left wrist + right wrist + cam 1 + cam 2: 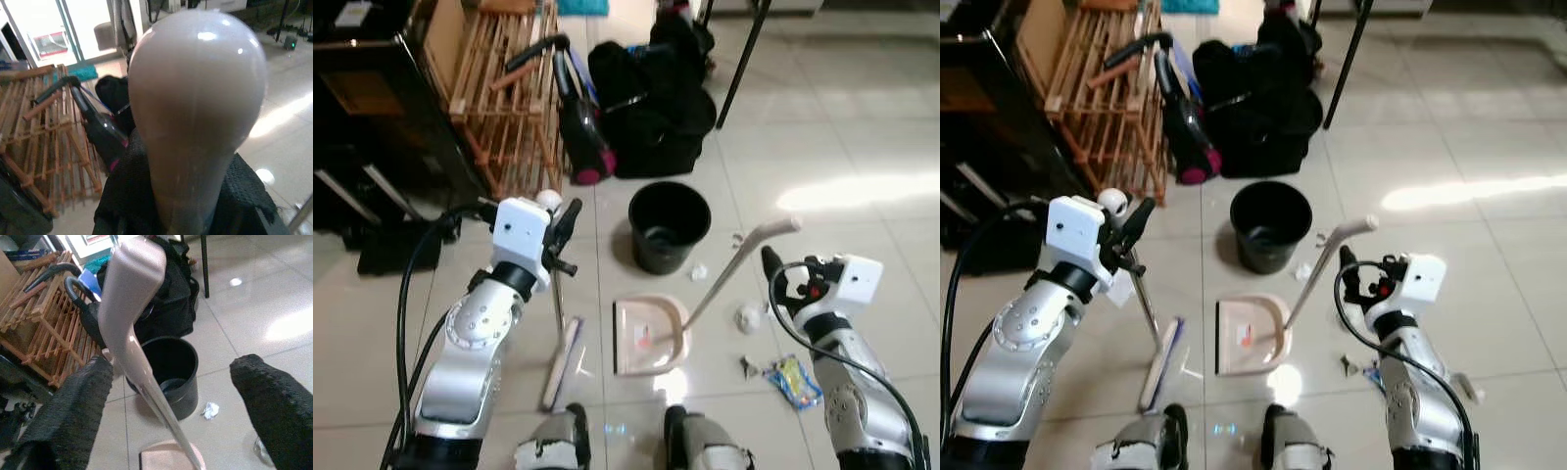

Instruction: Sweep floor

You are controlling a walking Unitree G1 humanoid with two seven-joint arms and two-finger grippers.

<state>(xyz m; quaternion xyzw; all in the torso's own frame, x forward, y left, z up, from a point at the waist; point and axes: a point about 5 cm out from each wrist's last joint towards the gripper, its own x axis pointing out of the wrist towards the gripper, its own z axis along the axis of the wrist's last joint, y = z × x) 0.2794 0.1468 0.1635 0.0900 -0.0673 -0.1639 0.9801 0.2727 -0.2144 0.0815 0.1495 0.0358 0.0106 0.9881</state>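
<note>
Left gripper [564, 223]: clamped round the broom [561, 350] near its rounded white handle top, bristles down on the tiles.
Right gripper [775, 277]: fingers spread wide, the dustpan handle [132, 328] standing just ahead of them, close to one finger.
Dustpan [649, 336]: flat on the floor between both arms.
Litter: paper scraps [748, 316] and a wrapper [792, 381] by the right arm.
Black bucket [669, 225]: just beyond the dustpan.

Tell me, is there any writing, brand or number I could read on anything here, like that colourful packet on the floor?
None can be read.
Colourful wrapper on the floor by the right arm: printed, but too small and blurred to read.
Black bucket, pink dustpan and broom handle: no lettering visible.
</note>
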